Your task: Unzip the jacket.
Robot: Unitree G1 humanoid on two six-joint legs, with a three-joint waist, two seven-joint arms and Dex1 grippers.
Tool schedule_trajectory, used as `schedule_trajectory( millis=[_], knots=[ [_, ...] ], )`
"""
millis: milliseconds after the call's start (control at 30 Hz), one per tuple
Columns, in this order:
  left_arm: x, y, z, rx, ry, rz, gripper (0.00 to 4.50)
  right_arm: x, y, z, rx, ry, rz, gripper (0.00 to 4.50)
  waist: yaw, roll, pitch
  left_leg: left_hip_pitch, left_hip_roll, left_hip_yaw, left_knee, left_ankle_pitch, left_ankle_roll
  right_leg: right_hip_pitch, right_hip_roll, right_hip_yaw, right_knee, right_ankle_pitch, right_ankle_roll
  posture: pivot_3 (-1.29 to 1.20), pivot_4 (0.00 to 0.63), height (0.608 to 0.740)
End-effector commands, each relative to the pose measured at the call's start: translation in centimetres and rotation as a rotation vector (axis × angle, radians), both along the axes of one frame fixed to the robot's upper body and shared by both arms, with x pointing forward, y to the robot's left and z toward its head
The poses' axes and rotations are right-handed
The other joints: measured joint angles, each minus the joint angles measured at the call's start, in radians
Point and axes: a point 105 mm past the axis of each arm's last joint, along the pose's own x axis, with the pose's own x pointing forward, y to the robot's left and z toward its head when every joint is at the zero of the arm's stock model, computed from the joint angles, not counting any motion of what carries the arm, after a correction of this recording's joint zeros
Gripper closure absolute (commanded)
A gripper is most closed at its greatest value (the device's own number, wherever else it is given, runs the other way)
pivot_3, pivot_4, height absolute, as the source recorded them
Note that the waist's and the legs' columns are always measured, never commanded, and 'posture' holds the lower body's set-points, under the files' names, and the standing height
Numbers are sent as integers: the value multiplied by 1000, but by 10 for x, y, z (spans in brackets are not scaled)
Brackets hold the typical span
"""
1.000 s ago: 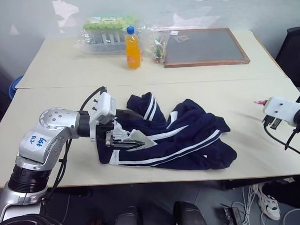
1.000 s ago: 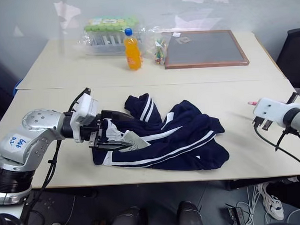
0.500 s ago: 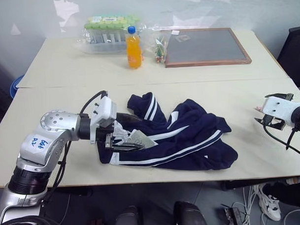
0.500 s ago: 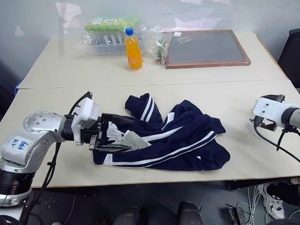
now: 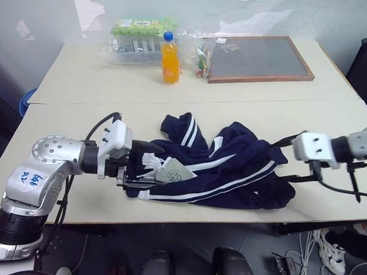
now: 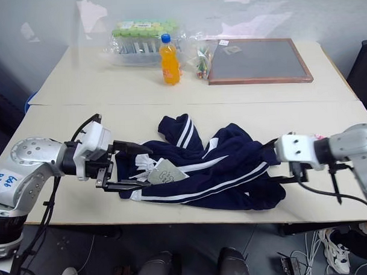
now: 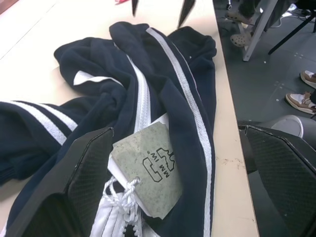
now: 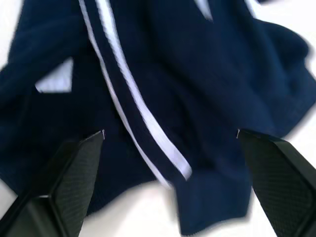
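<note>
A small navy-blue fabric jacket (image 5: 218, 169) with white stripes lies crumpled near the front edge of the pale beige table (image 5: 73, 87), between the 2 arms. The left pincer (image 5: 142, 168) is spread wide at the jacket's left end, its 2 black fingers straddling the white collar trim and a grey-green paper tag (image 7: 150, 168) without pinching either. The right pincer (image 6: 275, 161) is also spread, its fingers set above and below the jacket's right end. Farther back on the table stand an orange drink bottle (image 5: 169, 50), a wrapped pack of green-capped bottles (image 5: 138, 35) and a wood-framed grey board (image 5: 259, 50).
</note>
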Motion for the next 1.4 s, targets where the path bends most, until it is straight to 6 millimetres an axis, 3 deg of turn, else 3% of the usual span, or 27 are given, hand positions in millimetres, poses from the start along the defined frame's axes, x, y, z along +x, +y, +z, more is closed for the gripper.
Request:
schedule_trajectory(
  millis=[33, 167, 467, 533, 767, 867, 967, 1100, 1200, 1267, 1400],
  knots=[
    [-6, -4, 9, -3, -45, -25, 0, 4, 8, 0, -12, -38, 34, 27, -1, 0, 0, 0, 0, 0, 0, 0, 0, 0, 0, 0, 0, 0, 0, 0, 150, 740],
    [-6, -2, 9, 2, -47, -19, 0, 7, 12, -11, -15, -9, 44, 912, -4, 0, 0, 0, 0, 0, 0, 0, 0, 0, 0, 0, 0, 0, 0, 0, 150, 740],
    [-8, -2, 6, 13, -43, -24, 0, -4, 10, -9, 3, 43, 60, 4089, -4, 0, 0, 0, 0, 0, 0, 0, 0, 0, 0, 0, 1, 0, 0, 0, 150, 740],
    [-8, -3, 6, 14, -44, -27, 0, -12, 10, -4, 14, 70, 66, 4482, -1, 0, 0, 0, 0, 0, 0, 0, 0, 0, 0, 0, 0, 0, 0, 0, 150, 740],
    [-6, -2, 6, 17, -45, -33, 0, -59, 19, 14, 132, 264, 83, 4482, 8, 0, 0, 0, 0, -1, 0, 0, 0, 0, 0, -1, 0, 0, 0, 0, 150, 740],
    [-7, -3, 4, 19, -39, -38, 0, -79, 24, 12, 143, 337, 84, 4482, 15, 0, 0, 0, 0, 0, 0, 0, 0, 0, 0, -1, 0, 0, 0, 0, 150, 740],
    [-9, -2, -4, 52, -29, -50, 0, -81, 24, -3, 111, 318, 41, 4482, 18, -1, 0, 0, 0, 0, 1, 0, 0, 0, 0, 0, 0, 0, 0, 0, 150, 740],
    [-12, 7, -26, 180, -42, -80, 0, -64, 7, -26, 1, 176, -50, 4482, 18, -1, 0, 0, 0, 1, 1, 0, 0, 0, 0, 0, 0, 0, 0, 0, 150, 740],
    [-3, 12, -36, 234, -93, -50, 0, -57, 2, -28, -14, 116, -77, 4482, 18, -1, 0, 0, 0, 1, 1, 0, 0, 0, 0, 0, 0, 0, 0, 0, 150, 740],
    [1, 12, -41, 260, -125, -50, 0, -61, 1, -24, 10, 126, -91, 4291, 20, -1, 0, 0, 0, 1, 1, 0, 0, 0, 0, 0, 0, 0, 0, 0, 150, 740],
    [1, 9, -48, 268, -146, -68, 0, -70, 0, -21, 17, 114, -102, 3115, 24, -2, 0, -1, 0, 0, 1, -1, 1, 0, 0, -1, 0, 0, 0, 0, 150, 740]
  ],
)
